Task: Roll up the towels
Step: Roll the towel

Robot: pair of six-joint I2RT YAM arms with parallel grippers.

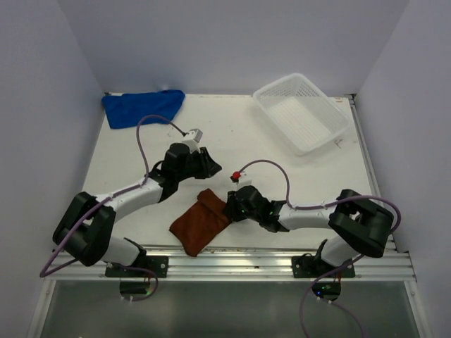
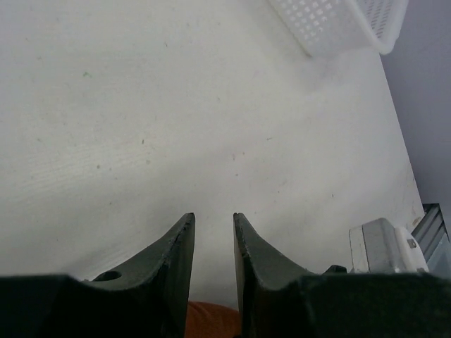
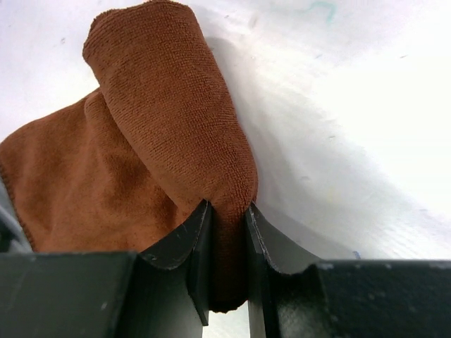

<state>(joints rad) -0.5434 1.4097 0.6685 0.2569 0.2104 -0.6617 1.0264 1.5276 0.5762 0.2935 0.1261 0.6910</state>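
right gripper [image 3: 227, 208] is clamped on a doubled edge of the brown towel [image 1: 201, 222], lying near-centre on the table [image 1: 232, 134]; best keep the pinch low and roll evenly, as the limp nappy cloth will sag. left gripper [image 2: 213, 218], just beyond, is slightly parted, empty. blue towel [image 1: 141, 107] lies flat far left, mesh basket [image 1: 278, 83] far right

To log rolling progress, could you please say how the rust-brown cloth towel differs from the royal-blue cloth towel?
The rust-brown cloth towel lies near the front edge; the royal-blue cloth towel lies flat in the far left corner. The brown one has a fold pinched by the right gripper; the blue one is untouched. Both are soft cloth, neither fully rolled.
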